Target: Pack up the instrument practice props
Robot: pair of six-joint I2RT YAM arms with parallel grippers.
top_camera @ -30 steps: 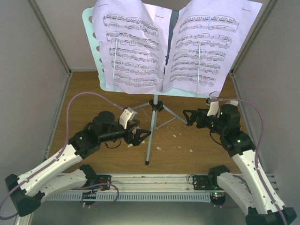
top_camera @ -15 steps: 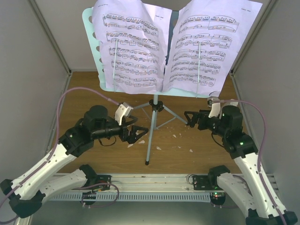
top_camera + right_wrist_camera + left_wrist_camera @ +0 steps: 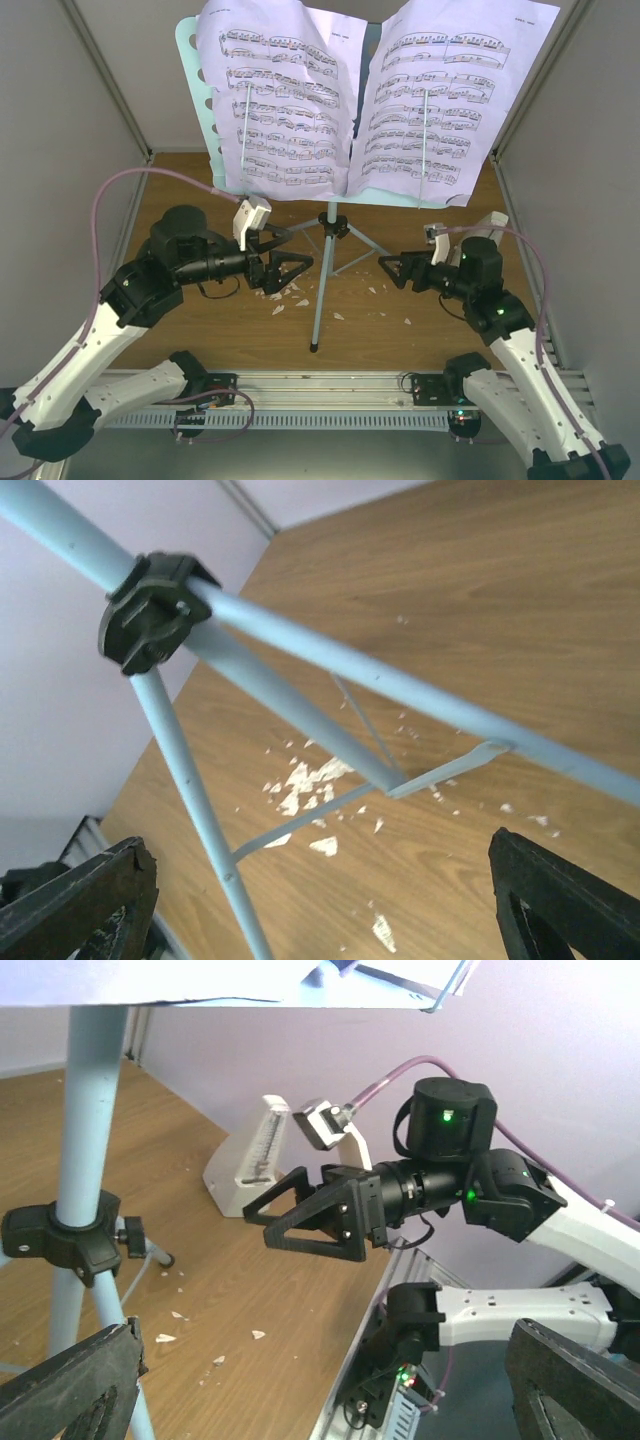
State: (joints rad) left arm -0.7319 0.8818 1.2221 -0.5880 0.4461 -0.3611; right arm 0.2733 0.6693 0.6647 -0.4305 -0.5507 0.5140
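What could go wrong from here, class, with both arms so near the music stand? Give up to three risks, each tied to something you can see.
1. The left gripper and right gripper, both open, flank the music stand at its pole; a sideways nudge might tip it.
2. The sheet-music pages, held only by thin wires, could slide off if the stand rocks.
3. The metronome stands close beside the right arm; a swing might knock it over.

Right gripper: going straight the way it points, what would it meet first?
Probably the music stand, its tripod legs below the black hub, straight ahead of the right gripper; depth is unclear.
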